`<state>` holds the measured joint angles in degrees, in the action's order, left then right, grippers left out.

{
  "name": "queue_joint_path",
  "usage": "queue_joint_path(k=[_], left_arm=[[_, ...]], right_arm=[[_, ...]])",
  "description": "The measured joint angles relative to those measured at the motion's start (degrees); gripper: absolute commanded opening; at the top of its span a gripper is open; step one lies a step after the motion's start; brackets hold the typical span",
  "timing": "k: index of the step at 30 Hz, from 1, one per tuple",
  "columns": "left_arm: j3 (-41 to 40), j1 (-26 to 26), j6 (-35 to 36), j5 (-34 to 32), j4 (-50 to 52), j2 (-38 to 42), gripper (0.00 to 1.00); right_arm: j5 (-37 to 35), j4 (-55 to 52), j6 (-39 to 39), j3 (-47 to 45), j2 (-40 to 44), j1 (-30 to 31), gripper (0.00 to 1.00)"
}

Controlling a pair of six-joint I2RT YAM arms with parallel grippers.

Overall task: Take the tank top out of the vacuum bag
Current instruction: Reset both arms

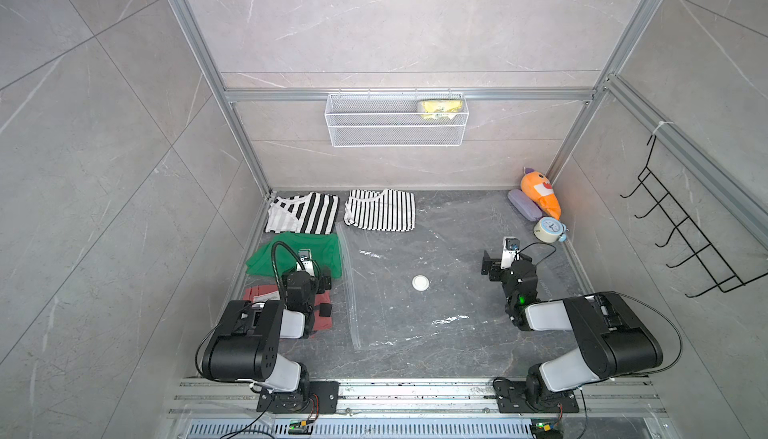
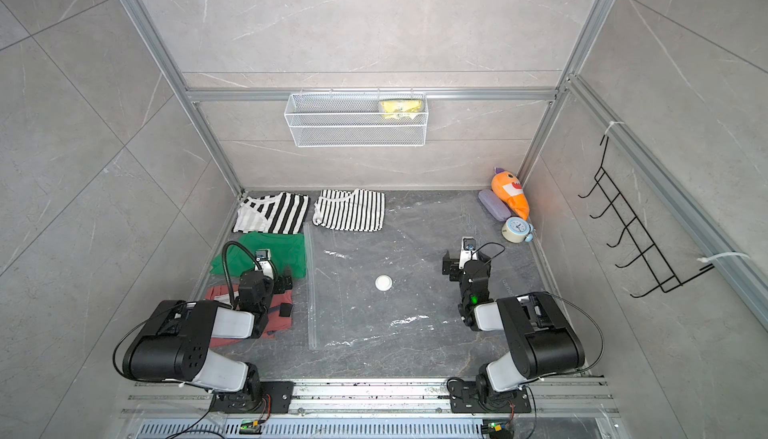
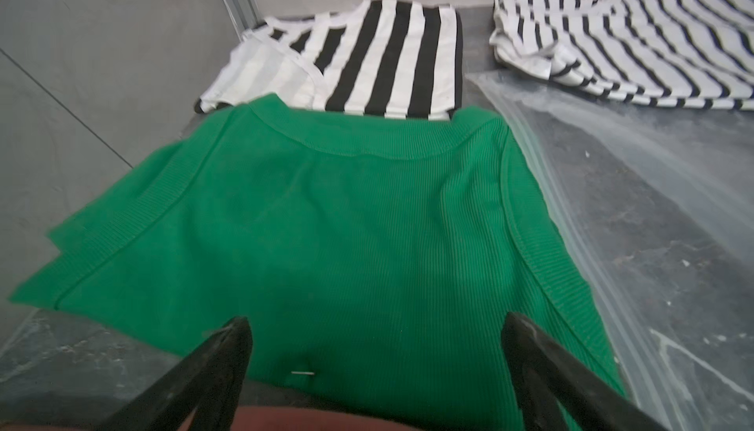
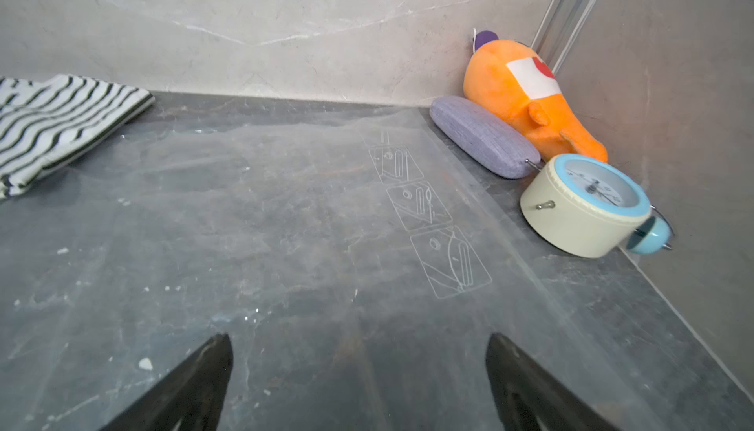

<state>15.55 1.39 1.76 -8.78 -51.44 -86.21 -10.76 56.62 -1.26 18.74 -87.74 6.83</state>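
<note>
The vacuum bag (image 1: 415,316) lies flat across the middle of the table, valve (image 1: 420,282) up, and it looks empty. The green tank top (image 3: 326,225) is outside it, just beside the zip edge (image 1: 349,291) on the left arm's side. The left gripper (image 3: 375,318) hangs over the hem end with its jaws wide, holding nothing. From there the top runs straight ahead toward the back wall, neckline at the far end near a striped shirt (image 1: 305,212). The right gripper (image 4: 359,337) is also wide and empty. It sits over the bag's opposite side, well apart from the top. The left arm is clearly the nearer one, and the job looks barely begun.
</note>
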Motion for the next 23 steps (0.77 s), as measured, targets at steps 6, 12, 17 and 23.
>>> queue_joint_path(k=[6,12,17,23], left_arm=[[5.09,-5.03,-1.38,3.43,2.45,-0.24,1.00],[5.09,-4.87,-1.66,4.83,4.20,-0.24,1.00],[5.09,-4.87,-1.77,4.90,5.01,-0.24,1.00],[5.09,-4.87,-1.79,4.92,5.20,-0.24,1.00]], right_arm=[[0.74,-0.26,0.83,0.13,-0.02,-0.63,1.00],[0.52,-0.28,0.87,0.13,-0.02,-0.02,1.00],[0.81,-0.68,1.11,0.13,-0.02,-0.07,1.00],[1.62,-1.73,1.55,0.13,-0.02,-0.66,1.00]])
